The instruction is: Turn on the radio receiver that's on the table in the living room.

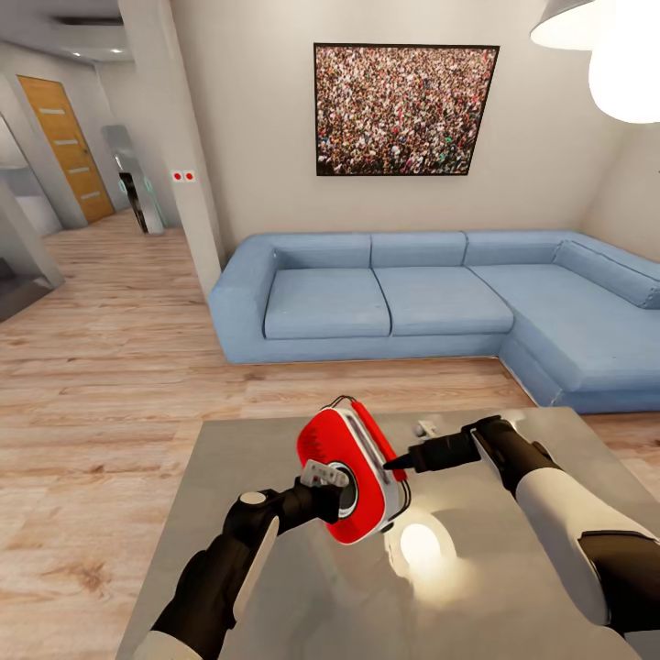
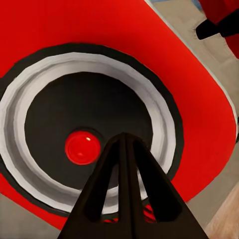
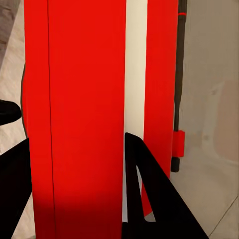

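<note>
I had the blue sofa (image 1: 440, 293) ahead, grey surface (image 1: 275, 587) below. Radio receiver (image 1: 353, 472) sat tilted on edge above the surface, between both arms. Right gripper (image 1: 396, 461) jaws straddled its white-banded edge, closed on it. Left gripper (image 1: 341, 490) jaws pressed together, tip against the round dial (image 2: 89, 132) near its red button (image 2: 82, 147).
</note>
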You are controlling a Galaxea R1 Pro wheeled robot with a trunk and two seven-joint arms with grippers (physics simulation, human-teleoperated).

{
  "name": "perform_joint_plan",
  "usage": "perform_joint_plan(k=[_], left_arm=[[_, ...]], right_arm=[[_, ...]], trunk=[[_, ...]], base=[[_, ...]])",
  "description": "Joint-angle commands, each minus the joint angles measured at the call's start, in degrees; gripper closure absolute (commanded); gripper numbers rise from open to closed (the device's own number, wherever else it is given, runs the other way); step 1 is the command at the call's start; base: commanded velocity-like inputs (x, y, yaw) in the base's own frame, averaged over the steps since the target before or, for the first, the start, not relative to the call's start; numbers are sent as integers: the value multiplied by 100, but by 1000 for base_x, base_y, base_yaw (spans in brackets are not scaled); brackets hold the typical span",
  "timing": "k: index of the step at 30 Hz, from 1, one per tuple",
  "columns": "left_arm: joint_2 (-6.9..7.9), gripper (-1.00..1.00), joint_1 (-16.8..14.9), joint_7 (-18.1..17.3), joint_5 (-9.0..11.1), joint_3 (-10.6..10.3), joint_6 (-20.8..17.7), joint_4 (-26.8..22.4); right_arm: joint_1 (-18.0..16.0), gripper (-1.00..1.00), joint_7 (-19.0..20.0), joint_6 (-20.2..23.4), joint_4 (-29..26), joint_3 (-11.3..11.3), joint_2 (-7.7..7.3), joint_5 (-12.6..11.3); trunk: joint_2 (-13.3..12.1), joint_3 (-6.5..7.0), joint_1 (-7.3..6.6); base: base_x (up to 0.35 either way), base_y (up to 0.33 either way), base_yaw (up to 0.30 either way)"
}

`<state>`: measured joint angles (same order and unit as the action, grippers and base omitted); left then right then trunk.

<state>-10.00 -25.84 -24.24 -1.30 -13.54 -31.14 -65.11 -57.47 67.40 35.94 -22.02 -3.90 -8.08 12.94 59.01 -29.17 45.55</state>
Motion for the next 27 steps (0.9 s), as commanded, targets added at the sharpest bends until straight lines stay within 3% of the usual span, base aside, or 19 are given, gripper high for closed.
perform_joint_plan(k=[1, 6, 20, 24, 27], left_arm=[[0, 100, 0, 3, 0, 0, 1, 3], [0, 100, 0, 10, -1, 1, 3, 16], [0, 100, 0, 59, -9, 33, -2, 25], [0, 100, 0, 74, -5, 99, 2, 23], [0, 100, 0, 83, -2, 111, 5, 18]], right_arm=[[-1, 100, 41, 18, -2, 21, 0, -36], [-1, 100, 310, 18, -3, 21, 0, -30], [-1, 100, 358, 18, -4, 21, -2, -21], [-1, 100, 252, 21, -4, 21, -1, -3], [-1, 100, -159, 26, -4, 21, -1, 10]], trunk=[[0, 0, 0], [0, 0, 0], [0, 0, 0], [0, 0, 0], [0, 0, 0]], base=[[0, 0, 0], [0, 0, 0], [0, 0, 0], [0, 0, 0], [0, 0, 0]])
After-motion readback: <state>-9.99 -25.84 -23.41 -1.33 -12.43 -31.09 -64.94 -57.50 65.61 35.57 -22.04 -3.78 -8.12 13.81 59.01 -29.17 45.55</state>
